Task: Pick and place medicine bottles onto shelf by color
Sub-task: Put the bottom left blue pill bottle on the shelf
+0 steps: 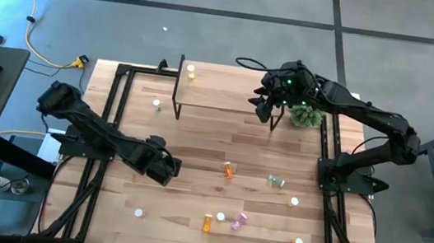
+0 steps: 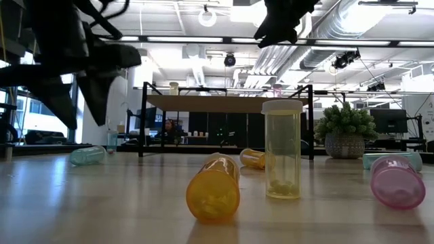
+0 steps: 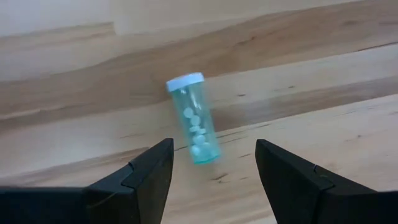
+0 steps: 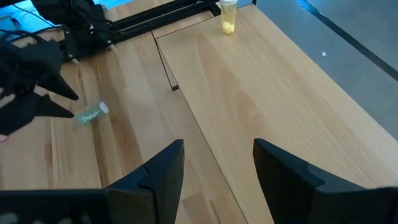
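Left tool (image 3: 211,177) (fingers spread) faces a lying green bottle (image 3: 194,121), white cap pointing away.

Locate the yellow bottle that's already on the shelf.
In the high view the yellow bottle stands upright at the shelf's far left corner, alone there. The right wrist view shows it at the board's end, far from the open right gripper.

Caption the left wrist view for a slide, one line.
Left hand, fingers apart, hovers over a green bottle lying on its side on the wooden table, white cap pointing away.
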